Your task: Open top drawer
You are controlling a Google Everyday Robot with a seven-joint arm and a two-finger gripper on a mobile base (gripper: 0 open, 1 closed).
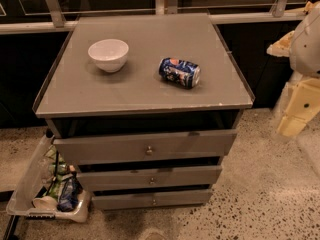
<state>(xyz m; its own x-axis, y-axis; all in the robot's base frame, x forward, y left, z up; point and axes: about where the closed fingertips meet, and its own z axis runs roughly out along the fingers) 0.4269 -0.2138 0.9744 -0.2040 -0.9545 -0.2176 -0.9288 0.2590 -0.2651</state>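
Observation:
The top drawer (pixel 120 148) is the tallest grey front of the cabinet, just under the cabinet's top, with a small round metal knob (pixel 149 150) at its centre. A dark gap shows above its front panel. Two slimmer drawer fronts (pixel 150 178) lie below it. My gripper (pixel 298 106) is at the right edge of the camera view, a cream-coloured part hanging below the white arm (pixel 307 39). It is to the right of the cabinet, apart from it and well away from the knob.
A white bowl (pixel 108 54) and a blue can (pixel 180 72) lying on its side rest on the cabinet's top (pixel 150 91). A plastic bin (pixel 30 199) with packets and bottles stands on the floor at the cabinet's left. Speckled floor lies in front and to the right.

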